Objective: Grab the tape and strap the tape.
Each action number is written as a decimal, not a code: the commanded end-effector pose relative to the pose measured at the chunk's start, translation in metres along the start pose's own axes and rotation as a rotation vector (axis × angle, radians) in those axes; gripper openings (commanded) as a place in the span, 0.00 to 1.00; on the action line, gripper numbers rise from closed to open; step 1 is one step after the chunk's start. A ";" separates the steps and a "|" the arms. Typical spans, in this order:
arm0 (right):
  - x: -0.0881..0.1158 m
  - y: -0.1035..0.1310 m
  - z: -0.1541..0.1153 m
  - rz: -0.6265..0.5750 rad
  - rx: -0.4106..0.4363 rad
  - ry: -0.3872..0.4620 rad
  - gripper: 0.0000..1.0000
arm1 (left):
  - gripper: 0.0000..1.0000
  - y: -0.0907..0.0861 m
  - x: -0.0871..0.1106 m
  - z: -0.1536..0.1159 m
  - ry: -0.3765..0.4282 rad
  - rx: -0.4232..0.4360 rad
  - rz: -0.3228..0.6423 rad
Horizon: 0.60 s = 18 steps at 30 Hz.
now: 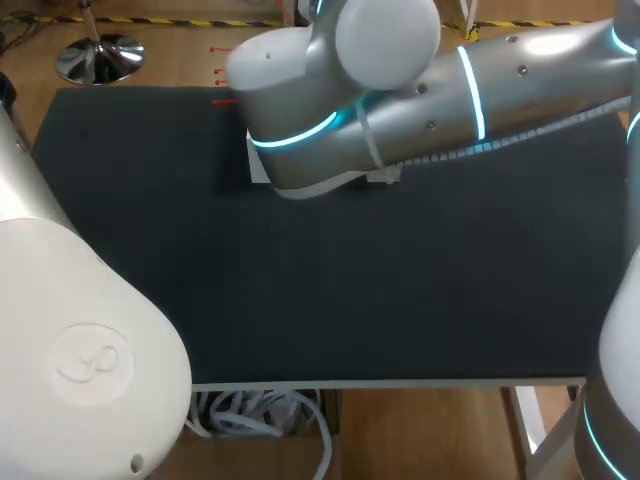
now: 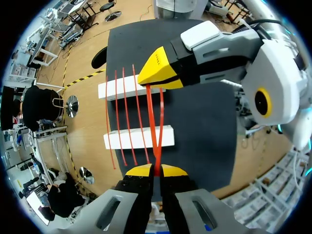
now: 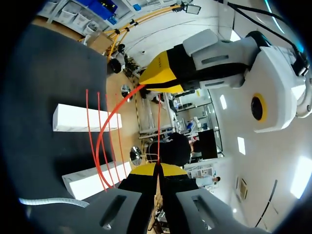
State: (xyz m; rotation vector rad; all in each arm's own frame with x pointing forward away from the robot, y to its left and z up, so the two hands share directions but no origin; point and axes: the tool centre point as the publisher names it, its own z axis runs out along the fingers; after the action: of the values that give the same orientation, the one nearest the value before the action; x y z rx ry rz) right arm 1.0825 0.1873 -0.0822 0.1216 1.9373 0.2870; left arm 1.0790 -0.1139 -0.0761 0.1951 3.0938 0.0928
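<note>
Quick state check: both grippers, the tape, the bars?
left gripper: shut on the red tape.
right gripper: shut on the red tape.
red tape: held by both grippers, with several strands across both bars.
white bars: lying flat on the black mat, parallel, apart.

My right arm (image 1: 400, 90) hangs over a white block (image 1: 257, 165) on the black table (image 1: 350, 290).

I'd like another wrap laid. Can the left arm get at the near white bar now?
Probably yes: the near white bar lies just ahead of the left gripper, only red tape strands between, though that gripper is shut on the tape.
</note>
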 end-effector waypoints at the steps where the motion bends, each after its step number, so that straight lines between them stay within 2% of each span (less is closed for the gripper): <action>1: -0.001 0.007 0.001 -0.003 0.028 0.005 0.00 | 0.00 0.000 0.000 0.000 0.000 -0.002 -0.001; 18: -0.003 0.011 0.001 -0.064 0.039 -0.001 0.00 | 0.00 0.000 0.000 0.000 0.000 -0.002 -0.001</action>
State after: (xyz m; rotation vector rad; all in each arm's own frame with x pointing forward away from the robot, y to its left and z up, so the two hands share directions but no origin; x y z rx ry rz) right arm 1.0844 0.1953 -0.0799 0.0907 1.9346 0.2208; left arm 1.0790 -0.1138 -0.0761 0.1951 3.0938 0.0928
